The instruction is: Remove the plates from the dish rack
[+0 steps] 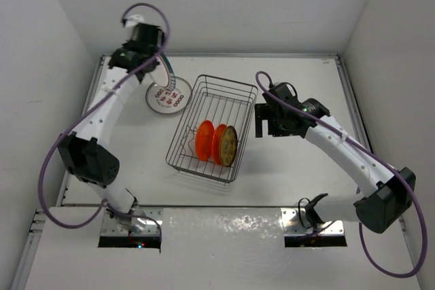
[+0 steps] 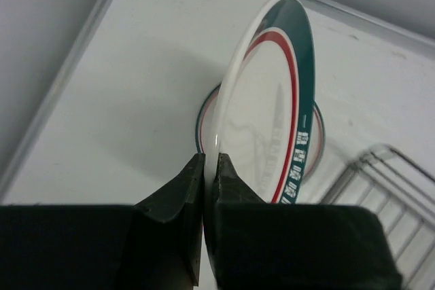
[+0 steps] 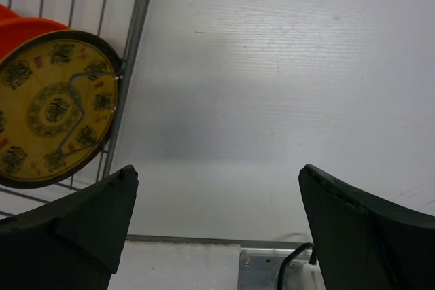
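My left gripper (image 1: 158, 64) (image 2: 211, 168) is shut on the rim of a white plate with a teal and red rim (image 2: 272, 100), held on edge above a white plate with red patterns (image 1: 168, 97) that lies flat on the table left of the dish rack (image 1: 204, 86). The held plate shows edge-on in the top view (image 1: 166, 74). In the rack, two orange plates (image 1: 204, 139) and a tan-yellow plate (image 1: 230, 146) (image 3: 54, 110) stand upright. My right gripper (image 1: 262, 121) (image 3: 217, 198) is open and empty, just right of the rack.
The rack's near corner (image 2: 391, 185) shows at the right of the left wrist view. The rack's side wire (image 3: 132, 52) runs left of my right fingers (image 3: 88, 225). The table's raised back edge (image 1: 224, 54) and side walls close in the area.
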`<action>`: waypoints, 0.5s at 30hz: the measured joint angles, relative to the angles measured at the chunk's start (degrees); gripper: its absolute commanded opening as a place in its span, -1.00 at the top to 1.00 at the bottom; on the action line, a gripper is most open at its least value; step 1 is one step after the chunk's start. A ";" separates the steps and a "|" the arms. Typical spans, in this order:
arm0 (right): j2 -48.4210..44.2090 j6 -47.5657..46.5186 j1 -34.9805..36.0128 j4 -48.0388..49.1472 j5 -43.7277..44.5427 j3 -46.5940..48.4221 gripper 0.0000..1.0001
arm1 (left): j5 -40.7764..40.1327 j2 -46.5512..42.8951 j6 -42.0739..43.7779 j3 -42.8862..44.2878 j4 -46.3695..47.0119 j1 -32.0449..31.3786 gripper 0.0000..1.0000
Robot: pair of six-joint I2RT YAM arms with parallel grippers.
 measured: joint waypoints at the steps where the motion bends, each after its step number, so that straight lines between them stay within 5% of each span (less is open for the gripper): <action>1: 0.00 -0.22 0.00 0.57 -0.48 0.00 -0.98 | 5.09 0.11 -0.35 -2.51 3.78 5.81 1.00; 7: -0.02 -1.18 0.00 2.84 -3.37 0.00 -0.98 | 29.92 5.33 -6.43 -17.59 21.68 28.24 1.00; 15: -2.19 -1.66 -0.04 2.99 -4.66 -0.87 -0.98 | 47.25 11.15 -12.48 -29.40 33.90 29.11 1.00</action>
